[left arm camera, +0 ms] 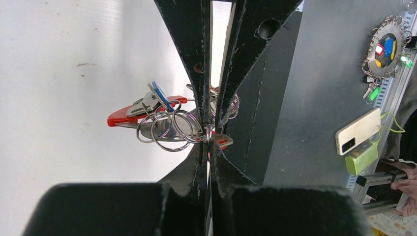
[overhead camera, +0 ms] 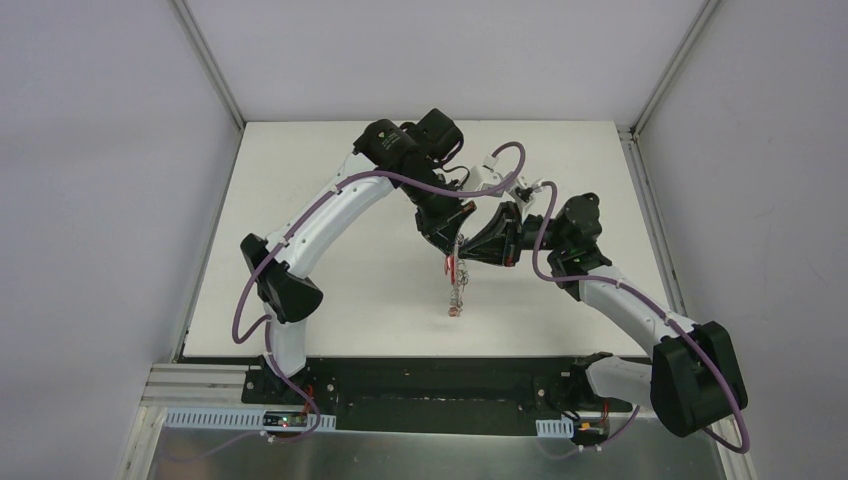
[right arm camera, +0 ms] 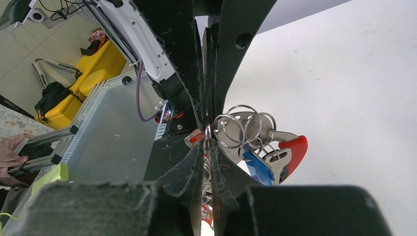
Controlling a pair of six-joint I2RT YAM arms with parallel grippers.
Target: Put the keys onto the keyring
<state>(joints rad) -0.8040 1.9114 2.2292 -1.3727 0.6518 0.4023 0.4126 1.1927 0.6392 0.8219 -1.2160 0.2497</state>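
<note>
The left pincer (left arm camera: pixel 208 143) is pressed together on a thin wire ring at the near edge of the keyring (left arm camera: pixel 169 129). The right pincer (right arm camera: pixel 207 146) meets it tip to tip, with only a sliver of gap between its fingers. It seems to nip the same ring or the one next to it, and I cannot tell which.

Just past the tips, several grey rings (right arm camera: pixel 241 127) overlap in a loose bunch. They are joined to the red band (right arm camera: pixel 296 147), which curves away on the far side. A blue key (right arm camera: pixel 258 170) lies among the rings against the band and looks already threaded on.

From above, the bunch is held up over the middle of the bench (overhead camera: pixel 340 300) between the two arms. A thin string of links (overhead camera: pixel 457 292) hangs from it, ending in a small reddish piece too small to make out, and whether that piece touches the bench is unclear.

I judge the task to be mid-way. The ring is gripped from both sides, probably to pry or turn its coil. No loose key shows on the bench, so how many are left to add cannot be told.
</note>
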